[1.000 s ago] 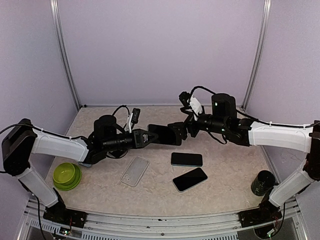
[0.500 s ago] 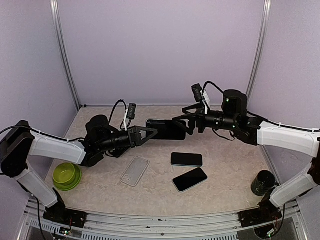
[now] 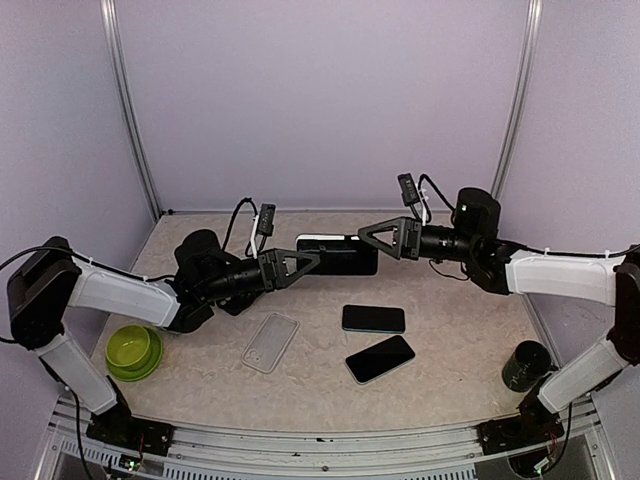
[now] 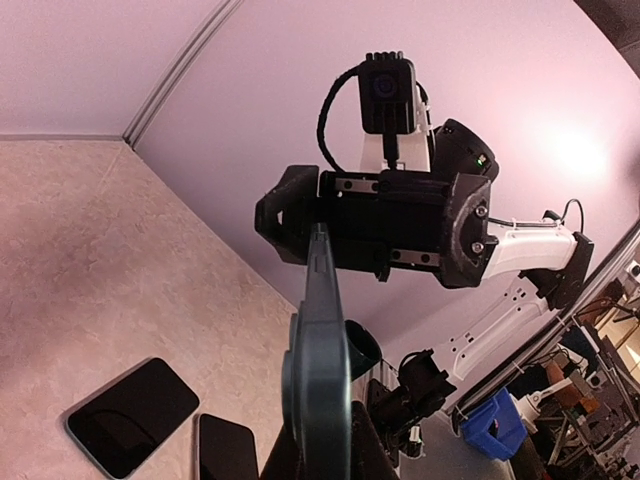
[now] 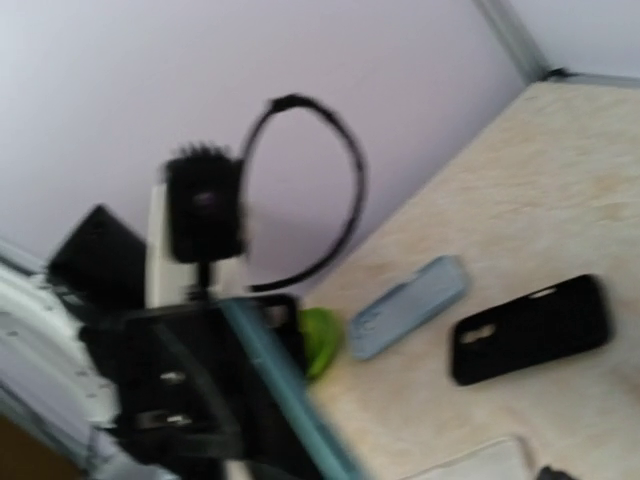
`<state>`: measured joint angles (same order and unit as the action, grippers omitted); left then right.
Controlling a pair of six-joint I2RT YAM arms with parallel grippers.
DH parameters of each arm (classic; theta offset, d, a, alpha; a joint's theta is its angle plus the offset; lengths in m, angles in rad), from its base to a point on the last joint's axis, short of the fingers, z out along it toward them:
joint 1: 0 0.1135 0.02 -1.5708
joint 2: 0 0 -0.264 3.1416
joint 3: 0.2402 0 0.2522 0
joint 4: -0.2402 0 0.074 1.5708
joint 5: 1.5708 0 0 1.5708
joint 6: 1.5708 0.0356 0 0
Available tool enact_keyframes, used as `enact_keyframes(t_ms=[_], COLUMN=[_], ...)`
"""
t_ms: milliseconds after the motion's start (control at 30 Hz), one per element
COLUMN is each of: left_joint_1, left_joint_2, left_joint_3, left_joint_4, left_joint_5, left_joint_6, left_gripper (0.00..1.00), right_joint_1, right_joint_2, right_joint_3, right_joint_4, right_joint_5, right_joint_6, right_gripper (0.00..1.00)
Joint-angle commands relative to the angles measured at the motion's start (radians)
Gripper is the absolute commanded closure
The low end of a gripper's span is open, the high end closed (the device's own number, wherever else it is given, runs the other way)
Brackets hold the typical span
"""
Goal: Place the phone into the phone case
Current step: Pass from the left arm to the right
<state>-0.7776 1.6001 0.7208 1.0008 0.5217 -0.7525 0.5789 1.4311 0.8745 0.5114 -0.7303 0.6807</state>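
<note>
Phone (image 3: 338,256) is pinched at its left end between the fingers of the left gripper (image 3: 308,262) and held in the air over the back half of the table (image 3: 455,335). It lies lengthwise between the two arms, standing on its long edge, with its dark broad face towards the top camera and a pale strip along its upper edge. In the left wrist view it appears edge-on as a thin grey-green blade rising from that gripper's own fingers, which press on its two faces. At the phone's other end is the right gripper (image 3: 366,238), its tips at or just past the phone's right end. Seen head-on from the left wrist, its fingers stand spread wide apart on their rail, and I cannot tell whether either one touches the phone. The right wrist view is blurred and shows the phone's edge and the black body of the left gripper. Below on the table, apart from everything held, the clear phone case (image 3: 270,342) lies flat to the front left. One dark slab (image 3: 373,318) and a second dark slab (image 3: 380,358) lie just to its right. A green bowl (image 3: 135,350) sits near the left arm and a dark cup (image 3: 527,365) near the right arm.
</note>
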Motion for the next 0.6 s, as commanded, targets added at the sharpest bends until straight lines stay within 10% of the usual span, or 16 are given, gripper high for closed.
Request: enact_keyframes(t_ms=[0,567], left_joint_1=[0.002,0.006], left_joint_2=[0.025,0.114], left_joint_3=[0.062,0.128], left_joint_4=[0.067,0.044], left_joint_5=[-0.025,-0.017], left_joint_6=[-0.015,-0.083], left_gripper=[1.0,1.0], right_joint_1=[-0.002,0.026], right_joint_2=[0.037,0.111], right_joint_3=[-0.036,-0.041], right_joint_4=[0.166,0.22], right_joint_5=[-0.094,-0.188], right_joint_6=[0.164,0.144], right_gripper=[0.1,0.21])
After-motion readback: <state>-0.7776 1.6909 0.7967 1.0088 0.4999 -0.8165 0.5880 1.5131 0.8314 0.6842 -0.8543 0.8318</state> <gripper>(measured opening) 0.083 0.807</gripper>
